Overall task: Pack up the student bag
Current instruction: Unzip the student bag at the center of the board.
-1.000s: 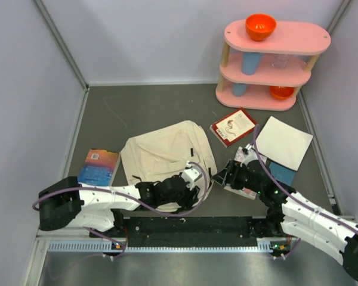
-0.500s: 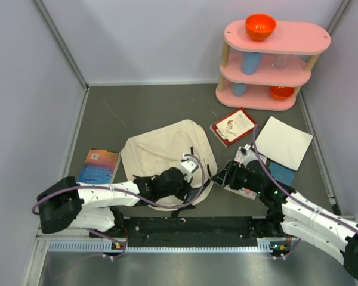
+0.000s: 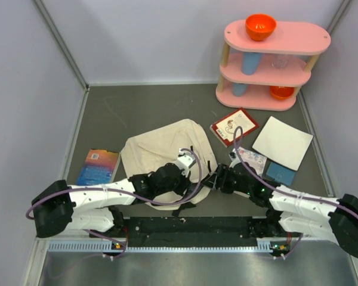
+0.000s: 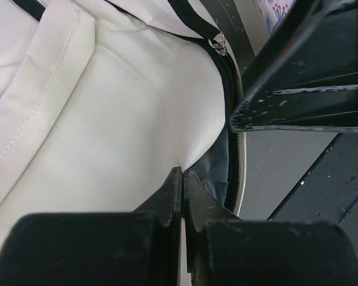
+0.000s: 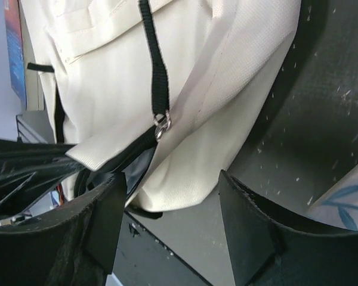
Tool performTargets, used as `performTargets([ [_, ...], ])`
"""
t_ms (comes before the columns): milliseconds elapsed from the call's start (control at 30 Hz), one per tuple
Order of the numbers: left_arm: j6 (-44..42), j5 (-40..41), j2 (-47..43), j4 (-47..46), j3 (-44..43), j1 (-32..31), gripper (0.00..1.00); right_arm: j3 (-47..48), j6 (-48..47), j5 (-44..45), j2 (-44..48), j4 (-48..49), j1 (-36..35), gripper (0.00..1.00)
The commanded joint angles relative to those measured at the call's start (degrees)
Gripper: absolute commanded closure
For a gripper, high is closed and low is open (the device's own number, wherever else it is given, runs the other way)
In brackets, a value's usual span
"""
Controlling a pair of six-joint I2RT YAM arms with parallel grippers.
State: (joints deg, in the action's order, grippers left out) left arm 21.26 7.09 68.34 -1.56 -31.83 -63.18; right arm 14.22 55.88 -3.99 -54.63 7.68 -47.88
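The student bag [image 3: 161, 149] is a cream canvas backpack lying flat mid-table, its black zipper opening [image 4: 230, 89] at the near right corner. My left gripper [image 3: 196, 174] is shut on the cream upper lip of that opening [image 4: 182, 174], and the dark lining shows just beside the jaws. My right gripper [image 3: 213, 179] stands open right at the same corner, its fingers straddling the bag's lower edge [image 5: 173, 185] without closing on it. A metal zipper pull [image 5: 161, 125] hangs on a black strap just above the right gripper's fingers.
A floral booklet [image 3: 250, 159] lies right of the right wrist, with a blue card [image 3: 280, 173], a white sheet [image 3: 283, 143] and a red book [image 3: 233, 126] beyond. A blue book [image 3: 98, 167] lies left of the bag. The pink shelf [image 3: 268, 59] holds an orange bowl [image 3: 261, 26].
My left gripper has closed on the bag's opening edge. My right gripper has moved slightly left from just beside the bag's near right corner onto it, staying open.
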Motion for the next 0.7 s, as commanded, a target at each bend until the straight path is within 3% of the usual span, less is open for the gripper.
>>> performTargets([
  [0, 0.19, 0.64, -2.68, -2.30, -1.13, 0.42, 1.00, 1.51, 1.52, 2.49, -4.95, 9.36, -0.64, 0.38],
  [33, 0.45, 0.64, -3.03, -2.39, -0.95, 0.34, 1.00, 1.95, 1.52, 2.93, -5.83, 9.54, -0.55, 0.39],
  [133, 0.80, 1.86, -4.00, -2.48, -0.51, 0.34, 1.00, 3.18, 1.43, 3.72, -9.34, 10.25, -0.64, 0.56],
  [300, 1.77, 7.75, -8.11, 0.94, -0.77, 1.47, 1.00, 2.57, 1.87, 8.11, -11.28, 8.32, -0.64, 0.88],
  [333, 2.29, 8.72, -9.17, 3.12, -0.69, 2.87, 1.00, 2.57, 1.78, 9.69, -11.37, 7.70, -0.64, 0.99],
  [667, 0.28, 9.61, -23.24, 9.64, -0.42, 15.97, 1.00, 2.13, 2.57, 10.14, -17.26, 9.98, -0.64, 1.00],
])
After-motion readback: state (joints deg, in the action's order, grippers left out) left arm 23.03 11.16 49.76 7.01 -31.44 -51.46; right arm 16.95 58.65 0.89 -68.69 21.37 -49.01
